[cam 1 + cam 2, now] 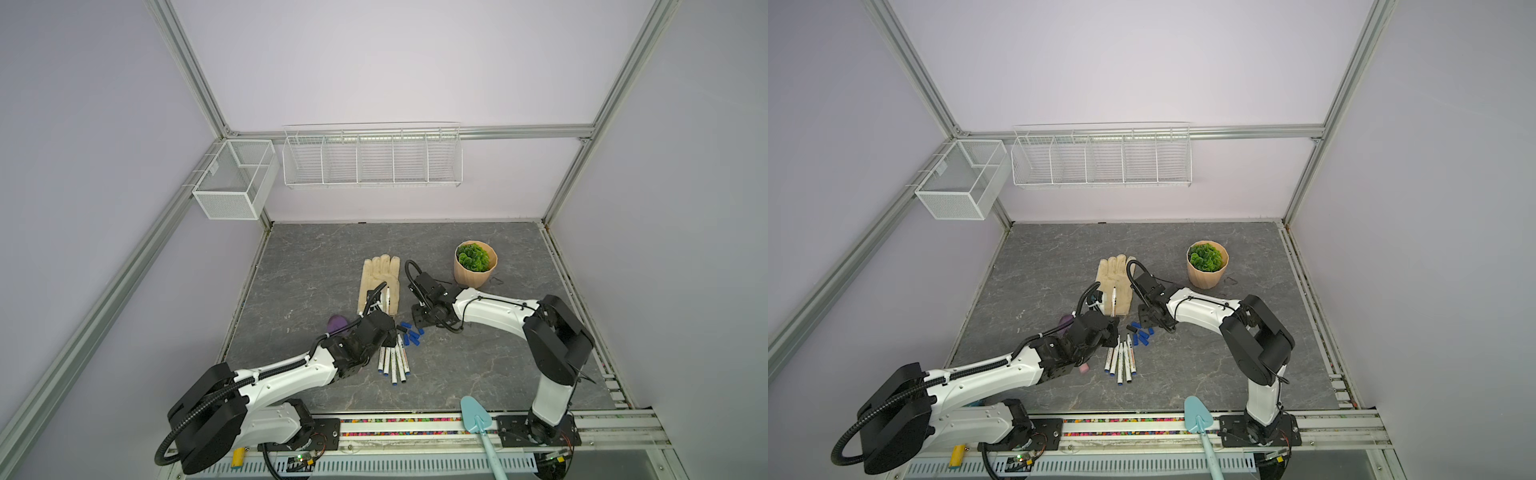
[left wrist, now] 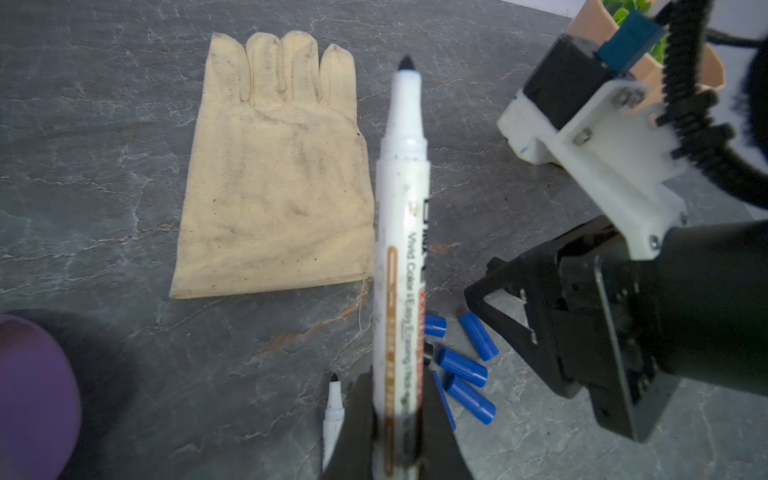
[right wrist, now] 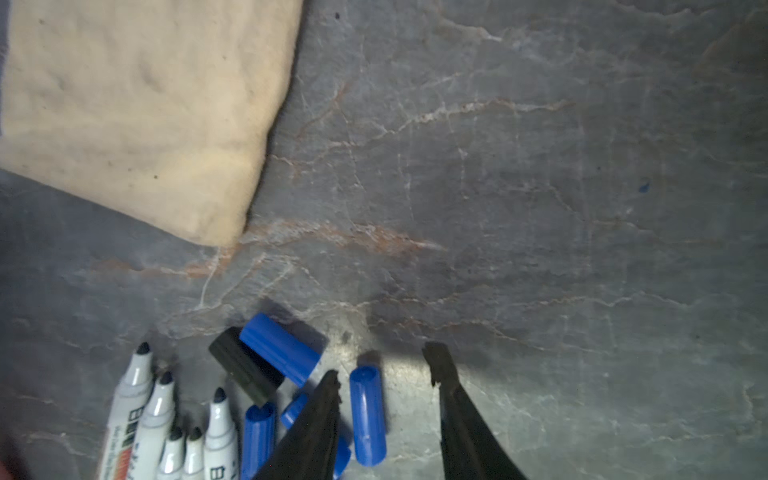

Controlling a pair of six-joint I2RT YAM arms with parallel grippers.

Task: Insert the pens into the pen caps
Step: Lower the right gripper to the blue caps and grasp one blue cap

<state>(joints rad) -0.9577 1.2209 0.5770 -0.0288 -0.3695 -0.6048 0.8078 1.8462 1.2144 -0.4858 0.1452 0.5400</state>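
My left gripper is shut on a white pen, held above the table with its bare black tip pointing toward the glove. Both top views show that pen in the left gripper. Several more uncapped pens lie side by side on the table. Beside their tips lies a cluster of blue pen caps and one black cap. My right gripper is open low over the caps. One blue cap lies on the table between its fingers, close to one finger.
A beige glove lies flat behind the pens. A potted plant stands at the back right. A purple round object is partly hidden under my left arm. A teal scoop rests on the front rail. Wire baskets hang on the wall.
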